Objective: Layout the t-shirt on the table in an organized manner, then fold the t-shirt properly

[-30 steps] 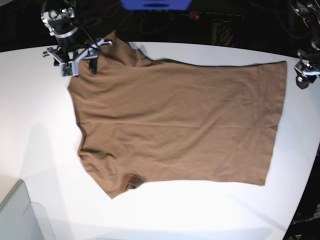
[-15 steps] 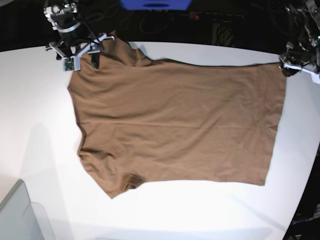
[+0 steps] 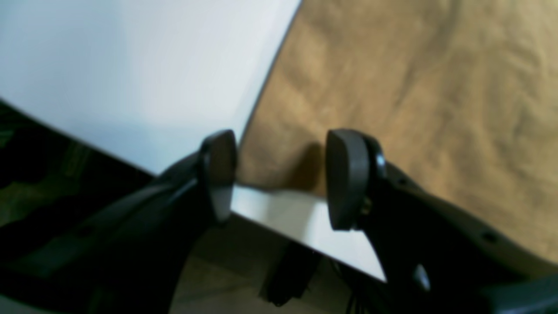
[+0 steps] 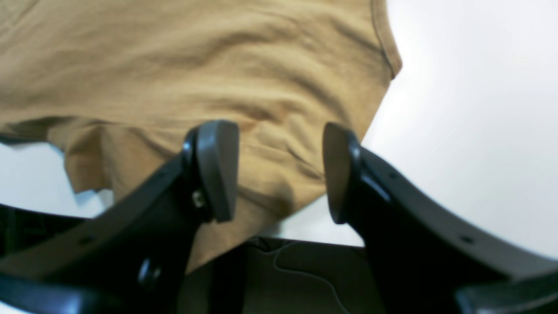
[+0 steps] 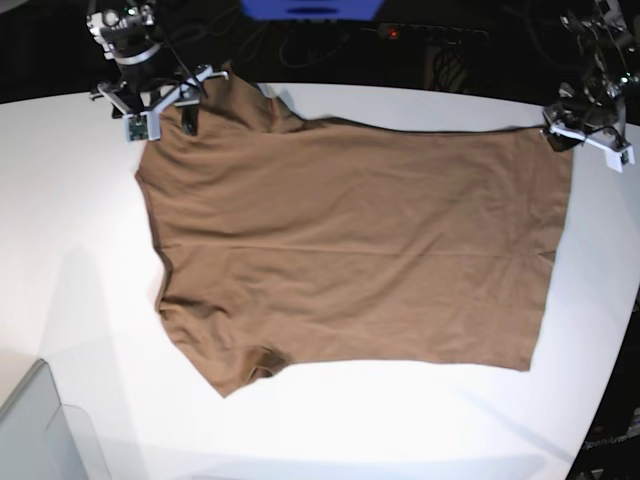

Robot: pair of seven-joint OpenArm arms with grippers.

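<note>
Across table (image 5: 60, 200), t-shirt (image 5: 350, 250) spread nearly flat, layout step about done. Left pincer (image 3: 281, 179) jaws apart over t-shirt's far hem corner; right pincer (image 4: 281, 172) jaws apart over its far sleeve. Nothing held. Next, likely: descend, pinch both far points, begin fold.

The t-shirt (image 5: 350, 250) is plain tan-brown, with no print, and looks more golden under my wrist cameras. The table (image 5: 60, 260) is matte white. My fingers (image 3: 218, 174) have dark grey pads on black arms. At the corner, a bin (image 5: 35, 430) is translucent grey.
</note>
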